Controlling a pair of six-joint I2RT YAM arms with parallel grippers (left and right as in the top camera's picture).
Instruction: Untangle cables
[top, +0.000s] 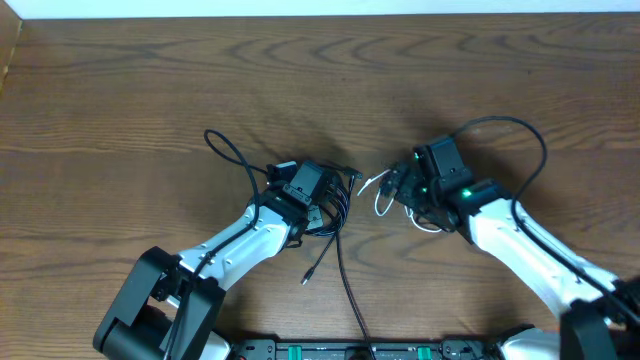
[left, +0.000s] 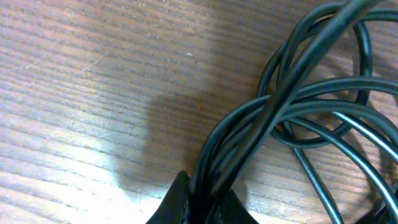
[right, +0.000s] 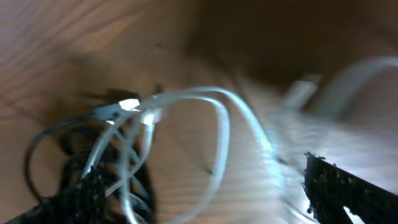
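Closest to the lens, in the left wrist view: left gripper (left: 200, 202), dark fingertips clamped shut on a bunch of black cables (left: 292, 112), strands fanning up and right from the pinch into overlapping loops on the wooden table (left: 87, 93). Seen from overhead, placed at mid-table, with the black bundle under and just right of it, one tail trailing toward the near edge, the left arm's own cable curling off to the upper left. Just to the right, white cable (top: 379, 207), a small knot of loops lying between the two arms, near the black bundle and possibly touching it; hard to tell. Over that knot, right gripper (right: 221, 193), fingers spread wide at either side of the blurred right wrist view, a white loop between them but nothing clamped. Key relation for the coming move: white tangle at the right gripper, black tangle held at the left, both set along a left-to-right line across the table — so probably calls for closing the right jaws on the white loop and drawing rightward, away from the anchored black bunch. Risk of snagging at the crossing of white and black strands, visible at the lower left of the right wrist view.
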